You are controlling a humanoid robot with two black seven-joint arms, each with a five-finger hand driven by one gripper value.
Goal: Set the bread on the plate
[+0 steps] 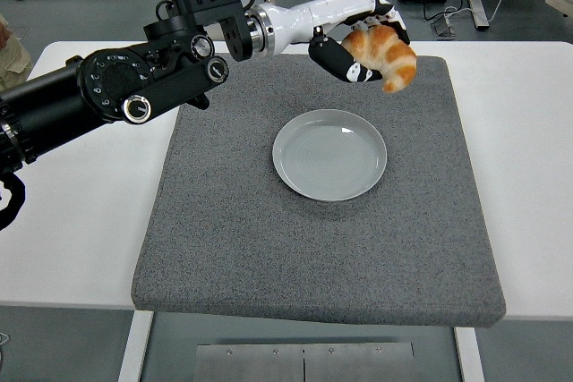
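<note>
The robot's left hand [351,49] grips a golden-brown curved bread roll [386,53], held in the air over the grey felt mat's [224,221] far edge. The empty round pale-grey plate [329,155] lies nearer and slightly left of the roll, with no right arm in view.

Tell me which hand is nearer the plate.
Left. The left hand, holding the bread, hangs above the mat just beyond the plate, toward its far right. The right hand is out of view.
</note>
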